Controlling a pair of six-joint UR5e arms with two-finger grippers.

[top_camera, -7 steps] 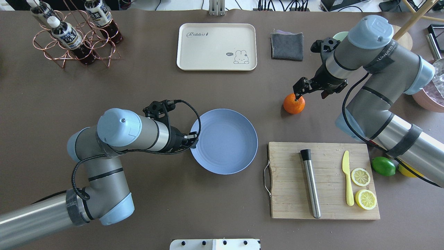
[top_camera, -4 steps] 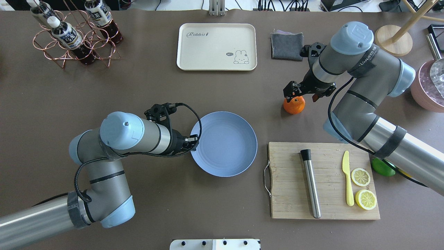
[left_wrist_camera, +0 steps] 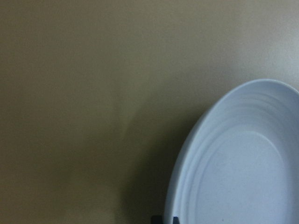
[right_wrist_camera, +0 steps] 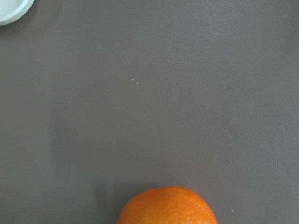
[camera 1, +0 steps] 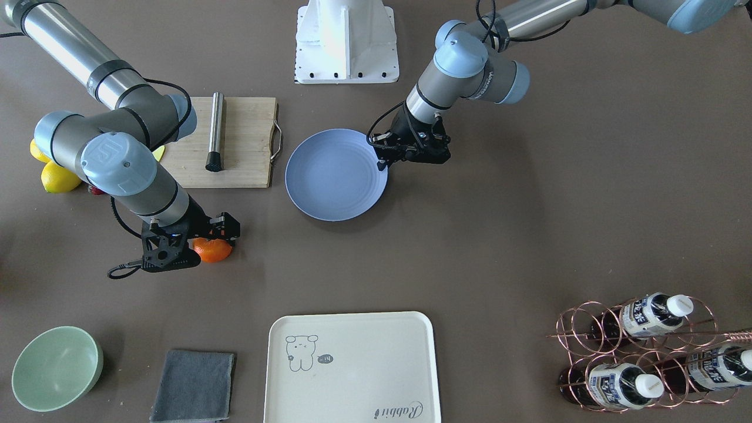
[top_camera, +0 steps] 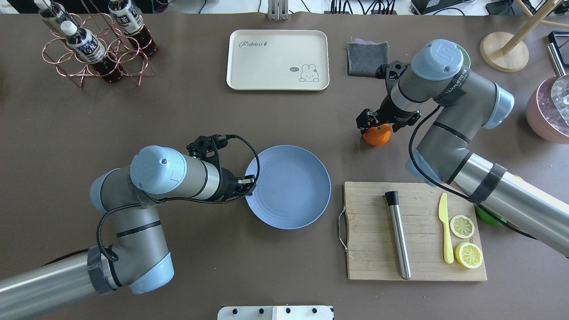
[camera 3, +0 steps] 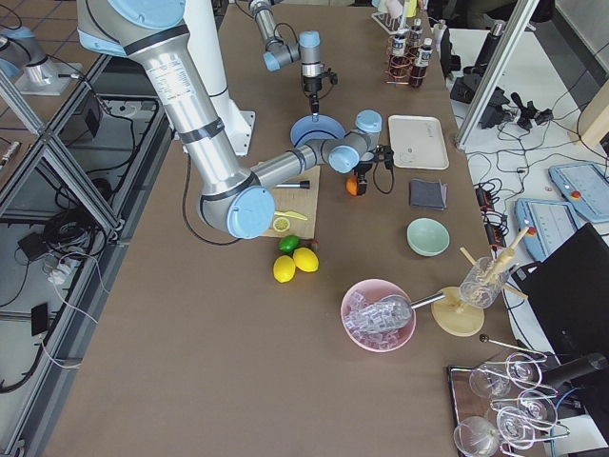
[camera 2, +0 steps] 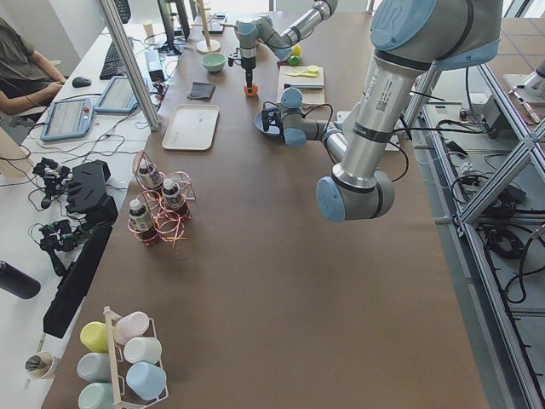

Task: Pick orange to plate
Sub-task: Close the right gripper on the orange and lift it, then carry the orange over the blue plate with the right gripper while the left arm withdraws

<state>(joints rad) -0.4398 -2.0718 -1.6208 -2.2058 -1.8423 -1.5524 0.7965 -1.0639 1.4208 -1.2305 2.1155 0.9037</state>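
Note:
The orange (top_camera: 378, 136) lies on the brown table, right of centre; it also shows as the orange (camera 1: 214, 251) and fills the bottom edge of the right wrist view as the orange (right_wrist_camera: 167, 206). My right gripper (top_camera: 374, 126) hangs directly over it, open, with the fruit partly hidden beneath; no fingers show in its wrist view. The blue plate (top_camera: 293, 191) sits mid-table. My left gripper (top_camera: 249, 182) is shut on the plate's left rim, and the plate rim (left_wrist_camera: 187, 158) appears close up in the left wrist view.
A wooden cutting board (top_camera: 373, 249) with a steel muddler (top_camera: 398, 238), yellow knife and lemon slices lies near the plate's right. A cream tray (top_camera: 278, 60), grey cloth (top_camera: 367, 58), bottle rack (top_camera: 95, 44), green bowl (camera 1: 56, 367) and pink bowl (top_camera: 549, 118) stand around.
My right arm has lowered its gripper toward the orange. The left gripper and the plate have slid slightly toward the table's near edge.

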